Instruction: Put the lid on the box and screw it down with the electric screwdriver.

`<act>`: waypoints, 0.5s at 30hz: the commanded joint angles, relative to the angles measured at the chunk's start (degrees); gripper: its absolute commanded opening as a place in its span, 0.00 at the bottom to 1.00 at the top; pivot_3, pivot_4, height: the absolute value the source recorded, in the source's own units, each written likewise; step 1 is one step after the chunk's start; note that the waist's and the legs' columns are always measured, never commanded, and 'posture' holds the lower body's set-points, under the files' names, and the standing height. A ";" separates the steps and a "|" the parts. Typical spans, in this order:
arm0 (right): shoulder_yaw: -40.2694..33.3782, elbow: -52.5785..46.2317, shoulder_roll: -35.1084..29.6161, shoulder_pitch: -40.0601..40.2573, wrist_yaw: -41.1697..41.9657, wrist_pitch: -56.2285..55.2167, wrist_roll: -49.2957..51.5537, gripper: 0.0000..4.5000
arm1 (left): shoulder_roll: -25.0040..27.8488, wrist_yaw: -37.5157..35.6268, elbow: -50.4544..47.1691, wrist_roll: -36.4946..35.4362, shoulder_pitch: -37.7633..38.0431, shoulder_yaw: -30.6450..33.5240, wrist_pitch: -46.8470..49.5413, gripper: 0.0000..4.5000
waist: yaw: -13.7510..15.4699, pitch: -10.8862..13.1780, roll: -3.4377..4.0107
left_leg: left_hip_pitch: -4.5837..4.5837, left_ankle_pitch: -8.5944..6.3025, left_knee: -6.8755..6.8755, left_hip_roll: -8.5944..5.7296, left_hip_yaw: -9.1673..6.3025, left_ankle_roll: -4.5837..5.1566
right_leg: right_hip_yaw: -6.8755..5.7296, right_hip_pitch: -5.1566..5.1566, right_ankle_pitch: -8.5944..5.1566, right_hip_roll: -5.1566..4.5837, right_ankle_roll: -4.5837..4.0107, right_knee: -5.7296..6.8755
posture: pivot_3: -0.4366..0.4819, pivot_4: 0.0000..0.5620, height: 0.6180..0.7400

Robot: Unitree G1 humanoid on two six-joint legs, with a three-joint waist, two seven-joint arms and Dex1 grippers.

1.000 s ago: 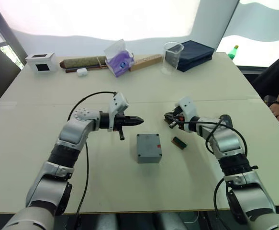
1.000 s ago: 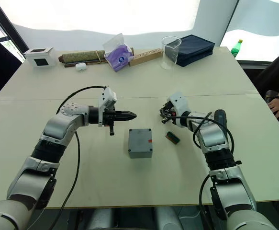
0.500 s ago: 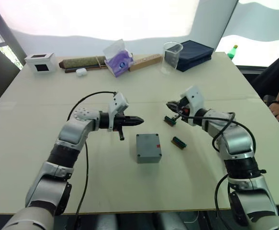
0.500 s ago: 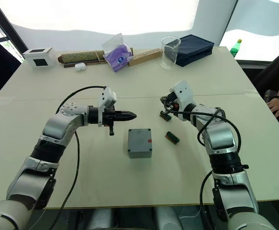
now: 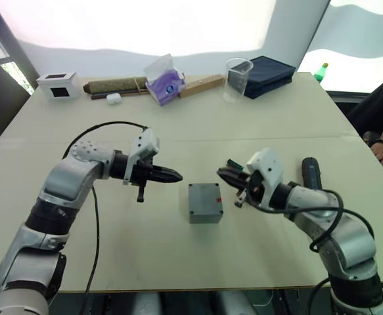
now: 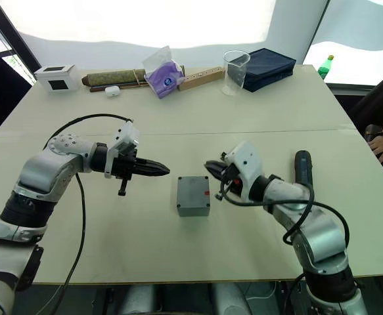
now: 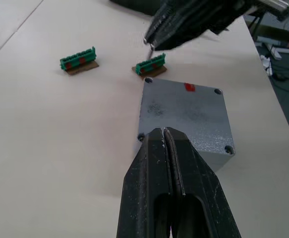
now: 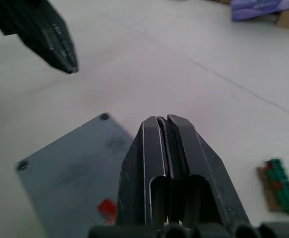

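The box (image 5: pixel 205 202) sits at the middle of the table (image 5: pixel 178 131) with the lid (image 7: pixel 184 106) already lying flush on top, four corner screw holes showing and a small red mark near one edge. The left gripper (image 5: pixel 175 175) hovers at the box's ten o'clock, clenched on nothing. The right gripper (image 5: pixel 225 174) hovers at the box's two o'clock, just beside its edge; its fingers are pressed together too, and a thin pin seems to poke from its tip in the left wrist view, though I cannot tell what it is. The screwdriver (image 5: pixel 310 174) lies on the table at the box's three o'clock, beyond the right forearm, untouched. Two small green connectors (image 7: pixel 78 58) lie near the box on its right side.

The screwdriver looks stiff, smooth and rather slippery, probably moderately light; I would take it around the middle of its barrel. The box is rigid and likely to slide on the smooth table, so it wants steadying on its sides.
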 commanded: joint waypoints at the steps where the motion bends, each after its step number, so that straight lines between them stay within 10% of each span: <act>1: 0.04 -0.82 -0.12 -0.37 -0.92 -0.92 0.36 0.00 | -0.46 0.08 -0.77 -1.11 -0.32 0.18 0.52 0.00 | -0.01 0.00 0.00 | 0.01 0.00 0.02 0.00 0.00 0.00 | 0.00 0.01 0.00 0.00 0.00 0.00 | 0.48 0.27 1.00; 15: 1.48 2.21 -0.34 0.44 -1.58 -3.05 -0.40 0.00 | -1.34 1.04 -0.21 0.19 0.50 -0.85 -0.30 0.00 | 0.01 0.00 0.00 | 0.00 0.00 0.00 0.00 -0.01 0.00 | 0.00 0.00 0.00 0.01 0.00 0.00 | 0.48 0.27 1.00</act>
